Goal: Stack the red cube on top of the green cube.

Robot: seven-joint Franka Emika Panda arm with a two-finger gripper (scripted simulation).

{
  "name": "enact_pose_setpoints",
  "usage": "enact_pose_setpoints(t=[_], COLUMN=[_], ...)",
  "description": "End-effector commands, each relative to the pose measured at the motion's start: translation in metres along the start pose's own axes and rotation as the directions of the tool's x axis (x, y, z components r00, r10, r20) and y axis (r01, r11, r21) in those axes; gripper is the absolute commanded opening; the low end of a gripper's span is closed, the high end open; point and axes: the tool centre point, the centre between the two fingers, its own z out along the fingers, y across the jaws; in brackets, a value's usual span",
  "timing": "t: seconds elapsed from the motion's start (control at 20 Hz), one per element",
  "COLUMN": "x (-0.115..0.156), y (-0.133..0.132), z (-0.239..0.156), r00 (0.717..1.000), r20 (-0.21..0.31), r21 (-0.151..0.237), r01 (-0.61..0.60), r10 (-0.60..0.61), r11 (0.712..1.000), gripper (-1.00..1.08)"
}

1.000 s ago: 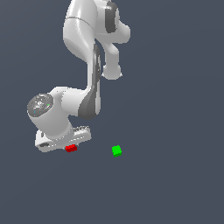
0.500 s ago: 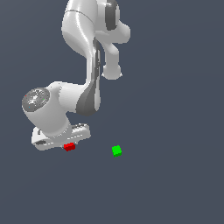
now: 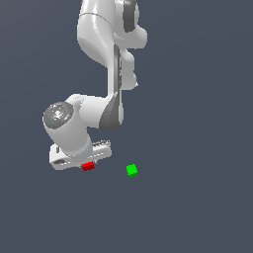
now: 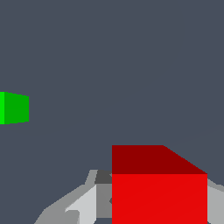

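the red cube [image 3: 88, 166] sits right under the white hand of the arm [image 3: 79, 155], low and toward the exterior view's left, partly tucked beneath it. in the wrist view the red cube [image 4: 159, 189] fills the near part of the picture, with a grey finger [image 4: 74, 205] showing beside it; whether the fingers are clenched on it or only flank it, i cannot tell. the green cube [image 3: 132, 170] lies apart from it, toward the exterior view's right, alone on the plain dark grey bench [image 3: 197, 197], nothing on top of it. in the wrist view the green cube [image 4: 14, 107] shows at the picture's edge.
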Motion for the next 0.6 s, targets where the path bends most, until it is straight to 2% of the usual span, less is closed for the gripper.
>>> enact_pose_setpoints(t=[0.0,0.55], x=[0.006,0.038], y=[-0.022,-0.135], z=[0.006,0.039], r00=[1.000,1.000], r20=[-0.001,0.000], r21=[0.000,0.001], r01=[0.002,0.002], r10=[-0.002,-0.002], r11=[1.000,1.000], gripper=[-1.00,-1.00])
